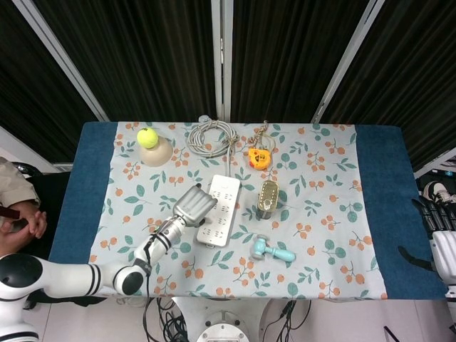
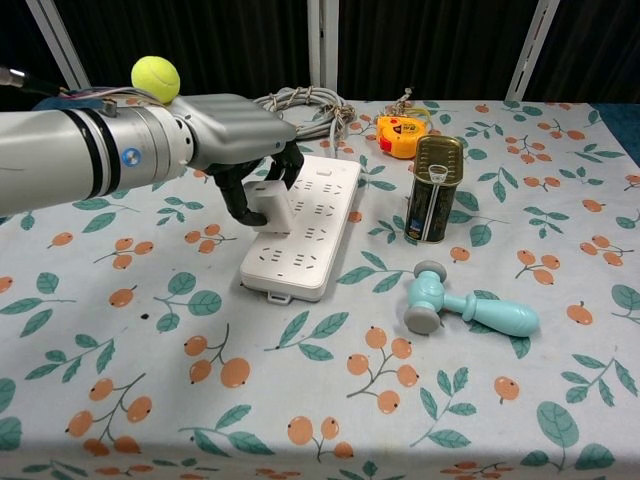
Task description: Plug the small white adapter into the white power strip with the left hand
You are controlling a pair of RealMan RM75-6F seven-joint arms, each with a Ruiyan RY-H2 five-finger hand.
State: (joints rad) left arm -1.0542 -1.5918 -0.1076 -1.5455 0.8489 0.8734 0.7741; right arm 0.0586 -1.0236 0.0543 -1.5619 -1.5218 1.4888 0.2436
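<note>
My left hand (image 2: 235,140) grips the small white adapter (image 2: 270,204) from above and holds it on the left part of the white power strip (image 2: 310,230). In the head view the left hand (image 1: 194,205) covers the adapter at the left edge of the power strip (image 1: 220,209). Whether the prongs sit in a socket is hidden by the adapter body. The strip's grey cord (image 2: 305,104) coils at the back of the table. My right hand (image 1: 439,239) hangs off the table's right edge with nothing in it and its fingers apart.
A tennis ball (image 1: 147,137) on a beige stand sits at the back left. A yellow tape measure (image 2: 403,134), an upright tin can (image 2: 434,189) and a teal toy hammer (image 2: 463,308) lie right of the strip. A person's hands (image 1: 21,226) show at the far left.
</note>
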